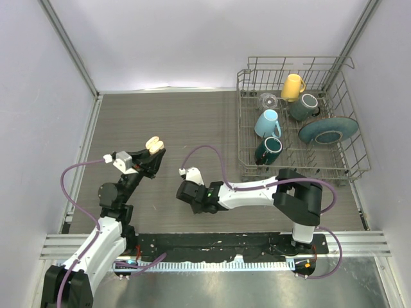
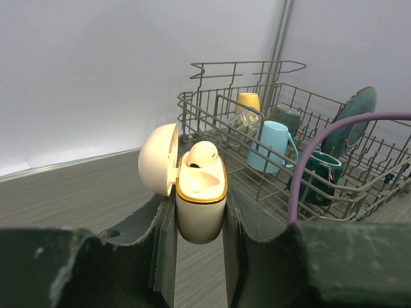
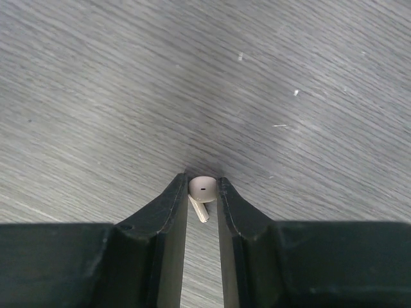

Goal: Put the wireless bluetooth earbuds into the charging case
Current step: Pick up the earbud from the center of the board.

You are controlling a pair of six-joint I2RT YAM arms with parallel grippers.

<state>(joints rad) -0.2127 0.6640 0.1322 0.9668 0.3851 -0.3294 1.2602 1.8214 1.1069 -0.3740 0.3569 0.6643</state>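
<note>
Top external view is showing two arms working over one wood-grain table (image 1: 192, 122), with one wire dish rack (image 1: 239, 122) sitting at 2 o'clock. Rack is carrying four mugs: one yellow mug (image 1: 293, 86), one light blue mug (image 1: 267, 122), one grey-teal mug (image 1: 304, 106) and one dark teal mug (image 1: 268, 149), plus one clear glass (image 1: 268, 100) and one teal plate (image 1: 327, 130).

One charging case (image 2: 201, 215) and two cream-white earbuds are showing. Left tool (image 1: 154, 153), at 8 o'clock on the table, is clamping the case by its body, jaws pressing on both sides. Case is standing upright, lid (image 2: 158, 168) hanging open toward 9 o'clock. Seated earbud (image 2: 202, 156) is resting in the case top, head poking above the rim.

Right tool (image 3: 201, 192), near 6 o'clock on the table and well apart from the case, is pinching the loose earbud (image 3: 203, 187) tight. That earbud is sitting at the 12 o'clock end of the tool, right at the fingertips, round head forward, stem angling back toward 5 o'clock between the fingers. Cannot tell whether it is touching the table.
</note>
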